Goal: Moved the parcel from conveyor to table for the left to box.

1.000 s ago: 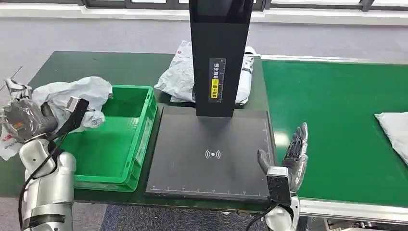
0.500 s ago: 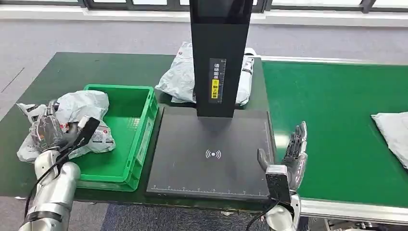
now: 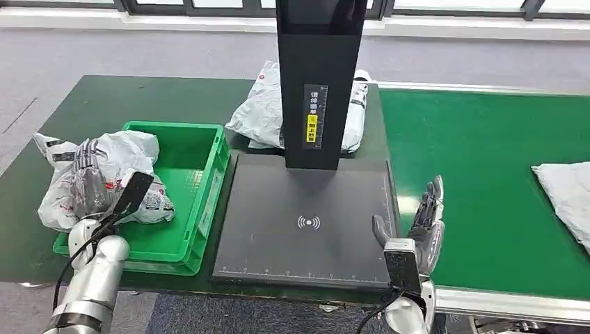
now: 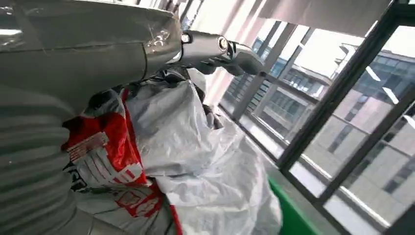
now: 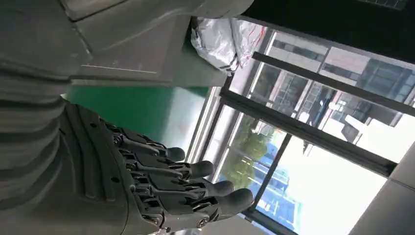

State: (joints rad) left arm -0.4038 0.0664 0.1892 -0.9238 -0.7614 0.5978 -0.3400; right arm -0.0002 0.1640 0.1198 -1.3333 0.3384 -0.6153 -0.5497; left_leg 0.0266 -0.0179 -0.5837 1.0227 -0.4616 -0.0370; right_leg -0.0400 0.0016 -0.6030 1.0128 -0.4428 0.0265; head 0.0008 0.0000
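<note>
Left robot hand [image 3: 89, 182]: at the left of the frame, being opened to release the grey parcel [image 3: 104, 177].
Grey parcel: being released over the left rim of the green crate [image 3: 188, 202], red print showing in the left wrist view [image 4: 105, 152].
Right robot hand [image 3: 424, 219]: being held upright with fingers apart, nothing in it, between the black scanner base [image 3: 306, 223] and the green conveyor [image 3: 487, 174].
Worktop [image 3: 139, 97]: a second grey parcel [image 3: 257, 111] is lying behind the scanner post.
Conveyor: a further parcel [image 3: 567, 191] is lying at the right edge.

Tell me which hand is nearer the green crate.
Left. The left hand is releasing a parcel over the green crate's near-left corner. The right hand hangs open beyond the black scanner base, by the conveyor.
</note>
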